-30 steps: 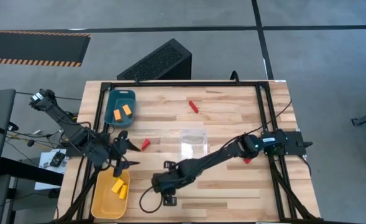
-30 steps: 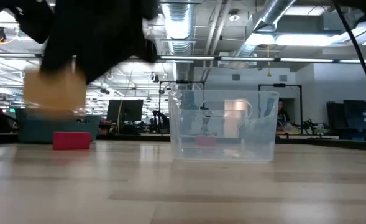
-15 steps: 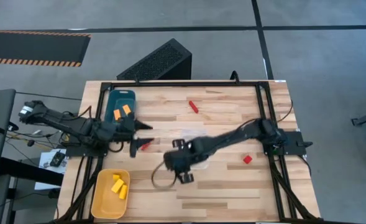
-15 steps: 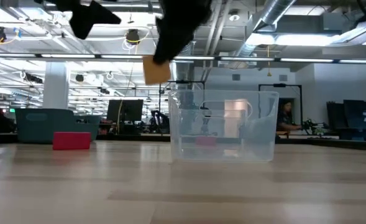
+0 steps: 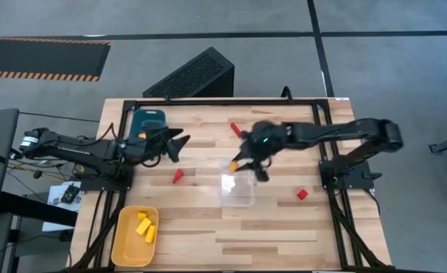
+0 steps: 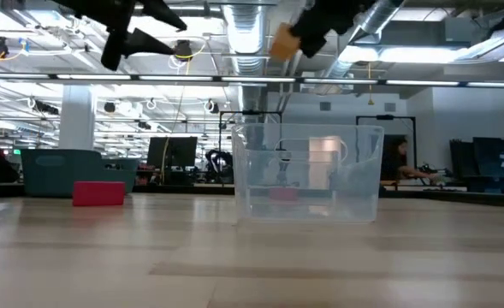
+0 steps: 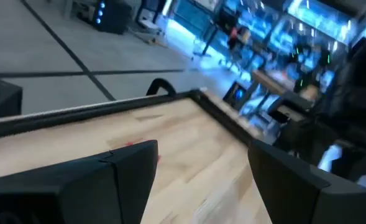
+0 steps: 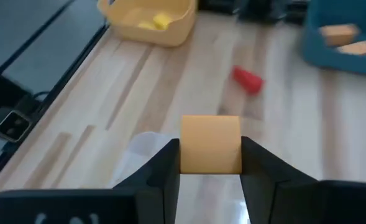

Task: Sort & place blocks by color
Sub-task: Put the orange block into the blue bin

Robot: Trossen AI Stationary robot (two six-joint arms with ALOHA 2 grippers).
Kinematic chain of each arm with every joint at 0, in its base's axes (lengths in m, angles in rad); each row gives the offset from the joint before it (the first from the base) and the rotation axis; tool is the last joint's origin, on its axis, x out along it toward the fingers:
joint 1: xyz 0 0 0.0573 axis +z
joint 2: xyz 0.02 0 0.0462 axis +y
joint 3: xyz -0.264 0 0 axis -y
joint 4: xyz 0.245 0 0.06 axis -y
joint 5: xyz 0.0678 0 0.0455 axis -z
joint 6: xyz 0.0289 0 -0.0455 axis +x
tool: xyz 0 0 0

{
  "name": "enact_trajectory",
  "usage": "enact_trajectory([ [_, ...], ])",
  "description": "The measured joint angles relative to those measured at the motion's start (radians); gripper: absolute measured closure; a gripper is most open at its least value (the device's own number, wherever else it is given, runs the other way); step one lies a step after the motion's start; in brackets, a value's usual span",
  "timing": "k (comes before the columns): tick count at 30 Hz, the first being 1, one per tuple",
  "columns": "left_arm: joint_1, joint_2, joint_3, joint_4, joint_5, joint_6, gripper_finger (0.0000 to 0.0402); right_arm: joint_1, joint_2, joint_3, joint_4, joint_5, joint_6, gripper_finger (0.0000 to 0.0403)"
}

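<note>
**Kid:** So where is the orange block (image 8: 210, 144) right now?

**Helper:** It is up in the air, squeezed between the two fingers of the right gripper (image 5: 242, 163). It hangs just over the clear box (image 5: 237, 183), near its back edge.

**Kid:** Where should it go?

**Helper:** I think into the blue tray (image 5: 144, 123), because two other orange blocks (image 8: 349, 38) lie there. To do it well, the arm should stay high, pass over the box, and only let go when the block is right over the tray, low down, so it does not bounce out.

**Kid:** What could get in the way?

**Helper:** The left gripper (image 5: 176, 142). It is just beside that tray, fingers wide apart, holding nothing. It may be a little over the tray's edge; that is hard to tell from above.

**Kid:** How are the arms sitting?

**Helper:** The right arm reaches across from its side, stretched out towards the middle. The left arm is stretched out and raised, pointing to the middle too.

**Kid:** And the other blocks?

**Helper:** Red blocks (image 5: 177, 176) lie on the table. Yellow ones (image 5: 144, 226) sit in the yellow tray (image 5: 121, 236).
</note>
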Motion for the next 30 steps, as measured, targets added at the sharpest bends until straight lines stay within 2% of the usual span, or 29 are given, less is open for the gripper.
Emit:
enact_trajectory([
  [5, 0.044, 0.11, -0.002, 0.2, 0.012, -0.061, 0.0164, -0.155, -0.155, -0.172, 0.122, -0.138, -0.009, 0.0266],
  [8, 0.097, 0.204, -0.001, 0.371, 0.071, -0.062, 0.0164, -0.223, -0.209, -0.261, 0.197, -0.173, 0.014, 0.0264],
  [10, 0.151, 0.264, 0.015, 0.456, 0.152, -0.09, 0.0164, -0.254, -0.241, -0.306, 0.215, -0.177, 0.025, 0.0263],
  [14, 0.262, 0.372, 0.092, 0.467, 0.342, -0.187, 0.0164, -0.289, -0.281, -0.35, 0.224, -0.178, 0.02, 0.0265],
  [18, 0.305, 0.472, 0.184, 0.47, 0.5, -0.236, 0.0164, -0.306, -0.296, -0.351, 0.254, -0.179, -0.032, 0.0262],
  [22, 0.302, 0.56, 0.259, 0.466, 0.548, -0.273, 0.0164, -0.336, -0.292, -0.351, 0.324, -0.231, -0.107, 0.026],
  [30, 0.295, 0.71, 0.383, 0.452, 0.639, -0.324, 0.0164, -0.38, -0.278, -0.35, 0.37, -0.238, -0.147, 0.0259],
])
